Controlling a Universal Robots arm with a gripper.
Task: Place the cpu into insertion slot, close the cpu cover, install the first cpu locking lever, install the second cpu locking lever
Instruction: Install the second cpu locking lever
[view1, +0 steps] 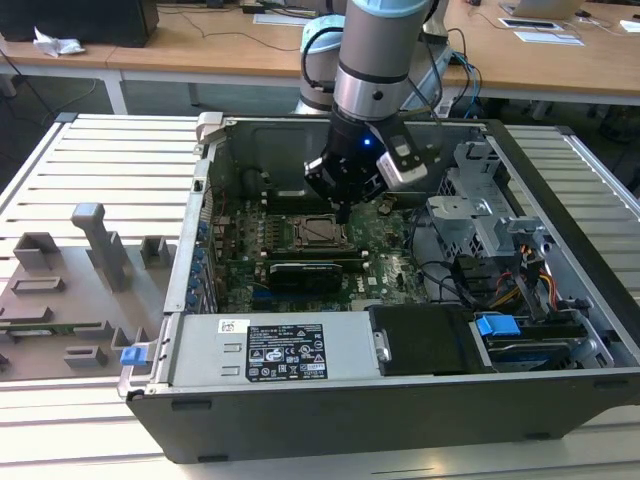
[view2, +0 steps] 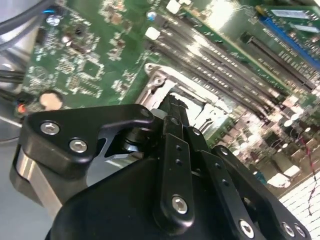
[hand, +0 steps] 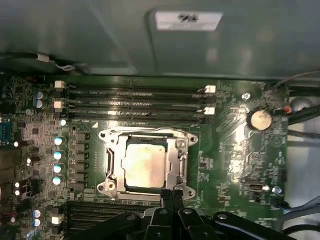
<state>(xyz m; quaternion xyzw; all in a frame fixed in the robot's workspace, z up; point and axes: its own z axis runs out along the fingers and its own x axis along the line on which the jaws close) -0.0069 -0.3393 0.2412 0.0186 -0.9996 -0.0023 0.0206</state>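
The cpu (hand: 145, 162), a pale silvery square, lies flat in the insertion slot (hand: 186, 137) on the green motherboard. The cpu cover (hand: 116, 165), a silvery frame plate, lies down around it with the chip showing through its window. A thin metal lever (hand: 150, 131) runs along each of the two socket edges that don't face the memory slots. My gripper (hand: 172, 194) is at another socket edge, its two black fingertips pressed together with nothing visible between them. In the second wrist view the gripper (view2: 172, 102) points down at the socket's rim. In the exterior view the gripper (view1: 342, 212) hangs just above the socket (view1: 318, 232).
The open computer case (view1: 560, 300) has walls on every side. Memory slots (hand: 135, 102) and a coin battery (hand: 260, 118) flank the socket. A black card (view1: 315, 270), the power supply (view1: 270, 350) and a drive cage (view1: 480, 215) stand nearby. A grey fixture tray (view1: 80, 290) lies outside.
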